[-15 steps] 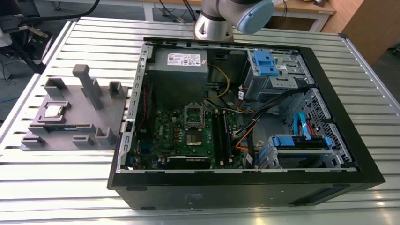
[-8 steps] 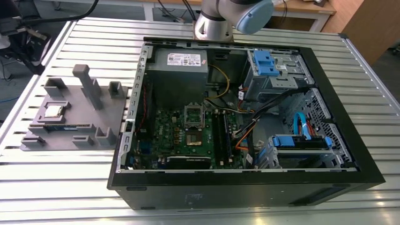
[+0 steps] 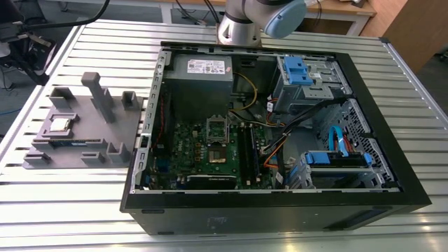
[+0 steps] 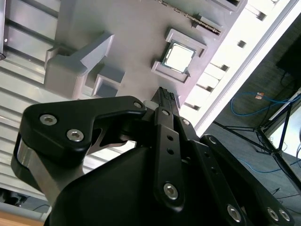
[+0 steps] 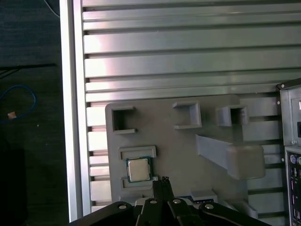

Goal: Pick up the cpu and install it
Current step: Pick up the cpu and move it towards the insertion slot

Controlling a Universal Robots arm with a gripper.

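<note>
Slatted metal counter [image 3: 70, 205] carries a grey tray [image 3: 73, 110], at the exterior view's left of an open case [image 3: 280, 215]. The cpu [image 5: 138, 169] lies in a tray recess (shiny side up). The gripper [image 5: 163, 181] hangs near it, jaws closed, empty.

1 cpu [image 5: 138, 169], 1 holder tray [image 5: 174, 141], 1 computer case [image 3: 280, 215] (open).

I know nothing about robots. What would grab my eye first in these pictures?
The big black computer case lying open on the slatted metal table, green motherboard exposed, stands out first. At the exterior view's left, a grey holder cradles the shiny square cpu. In the first wrist view the black gripper hangs over that holder, near the cpu.
</note>
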